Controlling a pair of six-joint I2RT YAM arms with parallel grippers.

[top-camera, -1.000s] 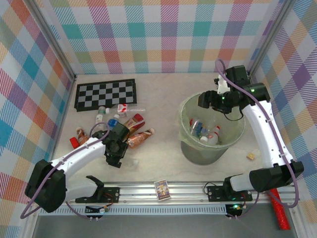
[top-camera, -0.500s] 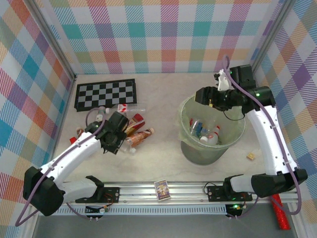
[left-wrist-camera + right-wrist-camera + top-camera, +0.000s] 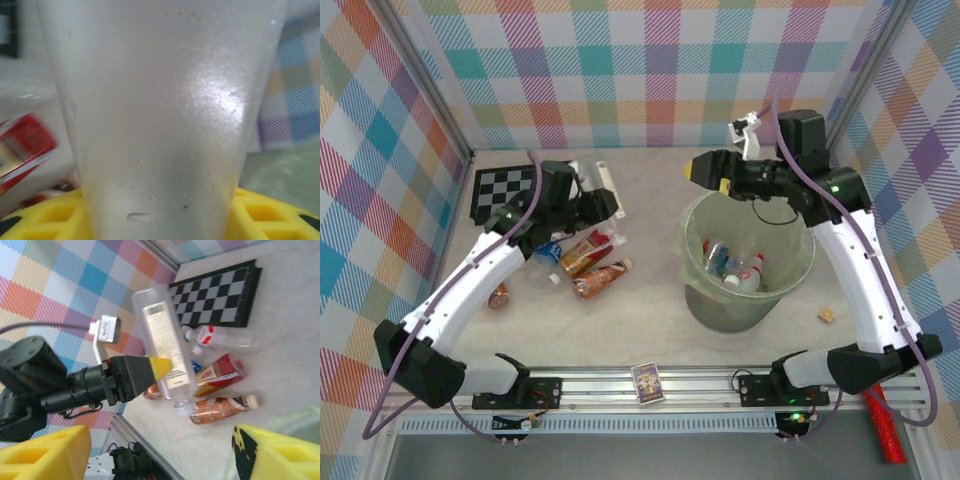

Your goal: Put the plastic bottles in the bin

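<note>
Top external view has the left end effector (image 3: 598,203) raised over the far left of the bench (image 3: 650,320), by the right end of the chessboard (image 3: 500,190). It is closed on a clear bottle (image 3: 162,340) with a white label. Left wrist view shows that bottle seated between the yellow pads (image 3: 45,220). Under it, loose bottles lie on the bench: a red-labelled one (image 3: 582,250), an orange-brown one (image 3: 602,278), and another (image 3: 498,295) further left. To the right stands the bin (image 3: 798,280), with several bottles (image 3: 730,265) at its bottom. The right end effector (image 3: 702,168) hangs above the bin's far left rim, its fingers (image 3: 45,450) spread wide with nothing between them.
</note>
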